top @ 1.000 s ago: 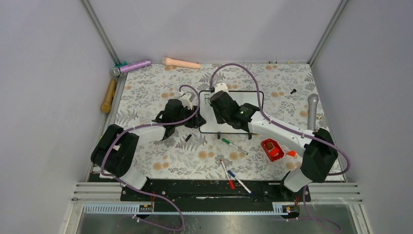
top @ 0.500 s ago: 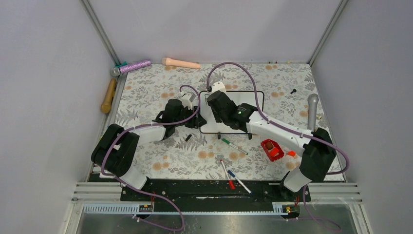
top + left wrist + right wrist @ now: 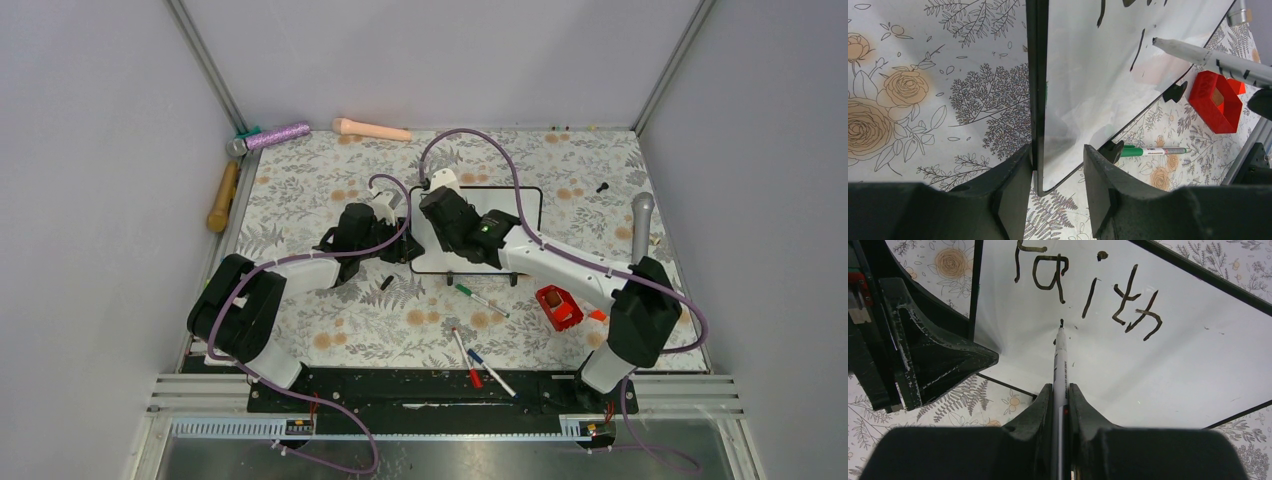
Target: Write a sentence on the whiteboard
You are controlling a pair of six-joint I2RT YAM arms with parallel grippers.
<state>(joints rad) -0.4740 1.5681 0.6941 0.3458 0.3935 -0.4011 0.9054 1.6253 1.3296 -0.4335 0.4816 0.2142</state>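
The whiteboard (image 3: 525, 205) lies on the flowered cloth mid-table, partly hidden under my right arm. Black handwriting reading "Faith" (image 3: 1088, 290) runs along its far part. My right gripper (image 3: 1060, 390) is shut on a grey marker (image 3: 1060, 360) whose tip rests on the board (image 3: 1158, 370) just below the "a". That same marker (image 3: 1218, 62) shows in the left wrist view, slanting onto the board (image 3: 1088, 75). My left gripper (image 3: 1058, 152) brackets the board's near left corner, with one finger against the black frame and the other over the white face. From above it sits at the board's left edge (image 3: 408, 245).
A green marker (image 3: 480, 298) lies just in front of the board, with red (image 3: 465, 355) and blue (image 3: 490, 372) markers nearer my bases. A red box (image 3: 557, 306) sits front right and a grey microphone (image 3: 641, 228) at the right edge. A black cap (image 3: 386, 283) lies by the left arm.
My right gripper with the marker has crept a little toward the board's far left. The left arm and the board have stayed put.
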